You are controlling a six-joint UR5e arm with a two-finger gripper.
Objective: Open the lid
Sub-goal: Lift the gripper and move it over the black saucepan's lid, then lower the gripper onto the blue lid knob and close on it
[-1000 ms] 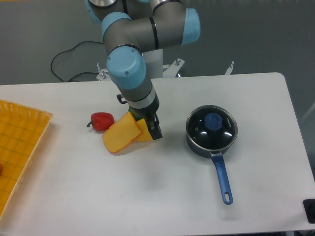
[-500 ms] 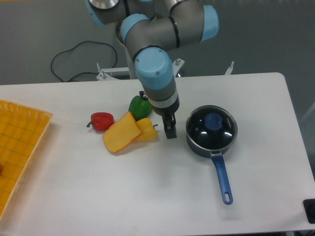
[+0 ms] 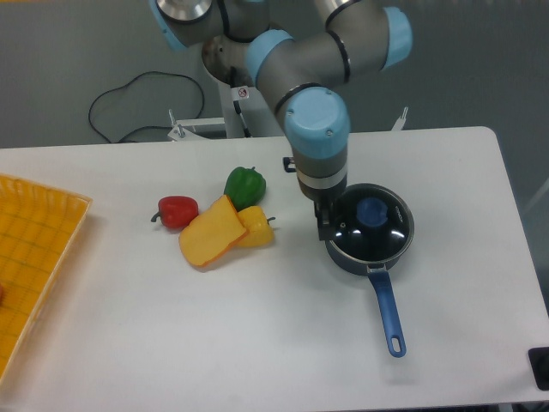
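Since the frame 0.5 s ago, the arm has swung right across the table, and the gripper point(image 3: 327, 225) now hangs at the left edge of the saucepan point(image 3: 347, 254), right of centre in the frame. From this angle it cannot be told whether its fingers are spread or pressed together; nothing is seen between them.

Nearest the camera, the pan's blue handle point(image 3: 388, 313) points toward the lower right. Above it, the lid point(image 3: 389, 230) sits flat on the saucepan, its blue knob point(image 3: 371, 210) just right of the gripper and not touched by it.

Left of centre lie a yellow pepper point(image 3: 256, 228) and a flat orange-yellow piece point(image 3: 208, 236), touching, with a red pepper point(image 3: 177, 210) beside them and a green pepper point(image 3: 244, 184) just behind. A yellow basket point(image 3: 34, 257) fills the left edge. Farther back, a black cable point(image 3: 137, 86) loops in the upper left.
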